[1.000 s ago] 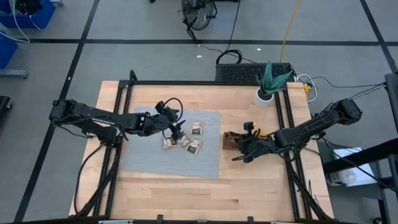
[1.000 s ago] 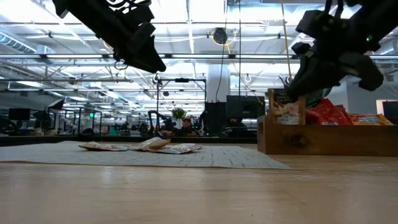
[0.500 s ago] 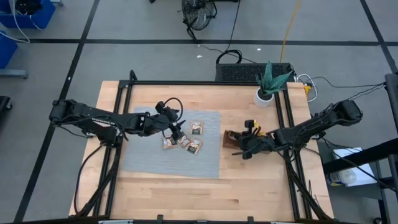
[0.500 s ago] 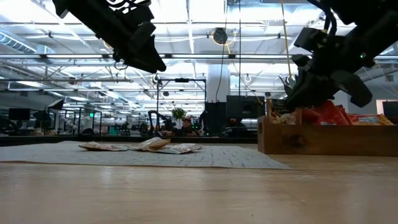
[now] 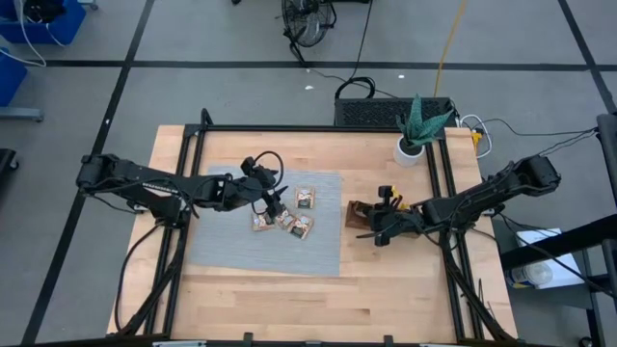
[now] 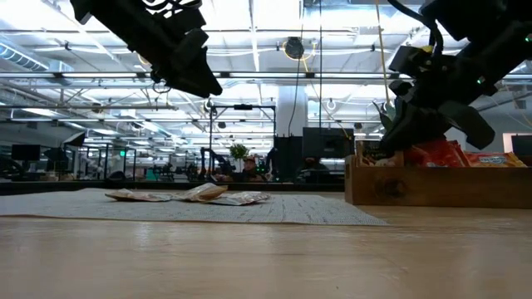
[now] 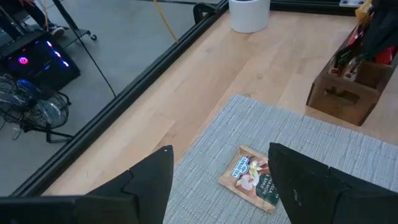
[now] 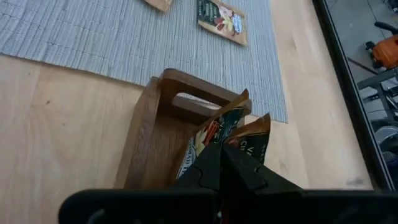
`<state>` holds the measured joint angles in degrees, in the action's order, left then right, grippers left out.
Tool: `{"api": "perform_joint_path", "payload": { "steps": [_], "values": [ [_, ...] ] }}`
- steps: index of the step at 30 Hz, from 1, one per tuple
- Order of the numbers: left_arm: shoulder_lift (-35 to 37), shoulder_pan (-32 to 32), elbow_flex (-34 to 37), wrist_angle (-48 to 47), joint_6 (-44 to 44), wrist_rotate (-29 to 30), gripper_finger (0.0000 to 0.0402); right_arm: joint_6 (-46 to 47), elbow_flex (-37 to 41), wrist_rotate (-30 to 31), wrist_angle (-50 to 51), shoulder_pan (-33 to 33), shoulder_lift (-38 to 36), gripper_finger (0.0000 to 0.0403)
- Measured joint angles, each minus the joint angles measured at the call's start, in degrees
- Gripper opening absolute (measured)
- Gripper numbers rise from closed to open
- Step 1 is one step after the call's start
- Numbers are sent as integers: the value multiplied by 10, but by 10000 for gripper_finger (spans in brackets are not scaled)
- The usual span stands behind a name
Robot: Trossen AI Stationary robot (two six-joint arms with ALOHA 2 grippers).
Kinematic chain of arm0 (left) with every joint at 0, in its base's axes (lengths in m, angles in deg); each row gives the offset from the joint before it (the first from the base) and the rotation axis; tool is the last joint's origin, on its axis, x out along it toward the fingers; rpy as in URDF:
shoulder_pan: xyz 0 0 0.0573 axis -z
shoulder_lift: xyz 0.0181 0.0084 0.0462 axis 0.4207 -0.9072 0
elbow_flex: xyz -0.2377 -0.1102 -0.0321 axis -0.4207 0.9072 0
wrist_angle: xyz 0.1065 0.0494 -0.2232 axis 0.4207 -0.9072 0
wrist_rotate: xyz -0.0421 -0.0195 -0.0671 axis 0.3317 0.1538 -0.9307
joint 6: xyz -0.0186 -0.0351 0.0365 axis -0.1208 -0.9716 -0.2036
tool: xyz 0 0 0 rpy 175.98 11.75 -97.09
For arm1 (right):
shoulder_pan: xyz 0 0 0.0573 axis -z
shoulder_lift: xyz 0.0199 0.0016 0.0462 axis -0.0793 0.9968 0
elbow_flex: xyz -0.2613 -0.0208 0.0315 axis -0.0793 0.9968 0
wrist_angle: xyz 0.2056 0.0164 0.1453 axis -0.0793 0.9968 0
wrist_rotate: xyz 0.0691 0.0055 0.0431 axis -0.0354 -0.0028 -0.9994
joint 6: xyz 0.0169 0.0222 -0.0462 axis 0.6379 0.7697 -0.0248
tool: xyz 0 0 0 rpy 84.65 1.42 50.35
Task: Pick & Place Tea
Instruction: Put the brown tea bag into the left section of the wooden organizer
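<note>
From above, my right gripper (image 5: 371,234) has dipped a little lower since a second ago and sits over the tray's (image 5: 355,218) near end; my left gripper (image 5: 273,201) has not stirred, hanging over the mat (image 5: 231,246) just at 10 o'clock of four sachets (image 5: 286,221). At table height, the sachet that stood tall at the tray (image 6: 432,187) wall has sunk low beneath my right fingers, and the sachets on the mat (image 6: 191,195) lie flat. My left wrist alone shows my fingers (image 7: 311,180) spread, one sachet (image 7: 254,178) between them. My right wrist shows my fingers (image 8: 217,165) pressed together among sachets (image 8: 239,134) standing in the tray's end compartment (image 8: 163,134). Wooden table (image 5: 251,299); a potted plant (image 5: 416,130) at 1 o'clock; a lit hall behind.
</note>
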<state>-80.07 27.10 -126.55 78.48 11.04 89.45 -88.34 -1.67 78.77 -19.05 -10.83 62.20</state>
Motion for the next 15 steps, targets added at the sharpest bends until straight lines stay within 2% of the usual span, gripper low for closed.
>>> {"api": "perform_joint_path", "payload": {
  "steps": [6,12,15],
  "values": [
    [0,0,0,0,0,-3,262,21,0,22,1,5,0,17],
    [0,0,0,-1,0,-3,262,21,0,101,1,4,0,77],
    [0,0,0,-3,-2,-3,258,12,0,106,-15,4,0,105]
  ]
}}
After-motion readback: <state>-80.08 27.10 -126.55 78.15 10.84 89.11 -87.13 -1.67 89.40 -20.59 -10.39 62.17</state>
